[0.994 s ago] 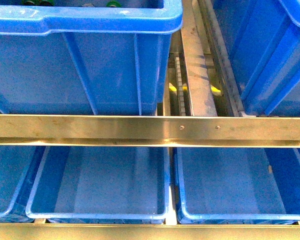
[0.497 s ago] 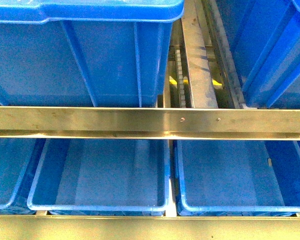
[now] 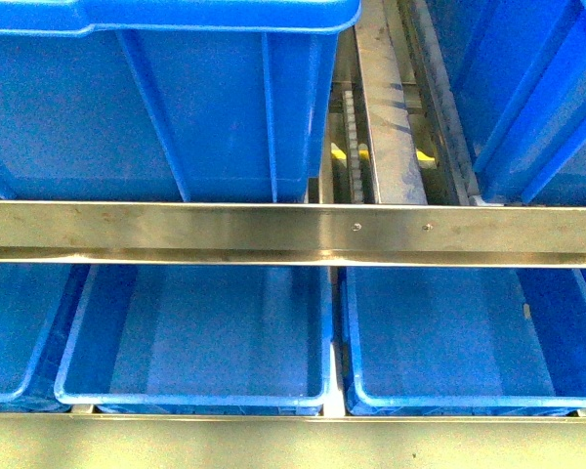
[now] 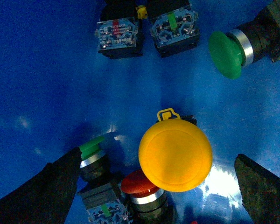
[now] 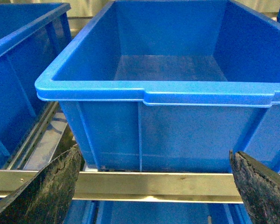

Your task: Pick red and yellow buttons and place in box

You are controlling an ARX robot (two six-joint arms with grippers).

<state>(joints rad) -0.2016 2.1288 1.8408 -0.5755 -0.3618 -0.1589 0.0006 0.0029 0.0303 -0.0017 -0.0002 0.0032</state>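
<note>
Yellow button (image 4: 175,155) lies inside the spread left claw (image 4: 157,158); steel rail (image 3: 293,232) now higher.

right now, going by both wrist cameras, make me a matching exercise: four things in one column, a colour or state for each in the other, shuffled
Things:
1. large mushroom button facing the camera
2. mushroom button lying on its side
3. button partly covered by the large cap
4. bin in the right wrist view

Colours or states:
A. green
B. blue, no contents showing
C. yellow
D. red

Pairs: 1-C, 2-A, 3-D, 4-B
</note>
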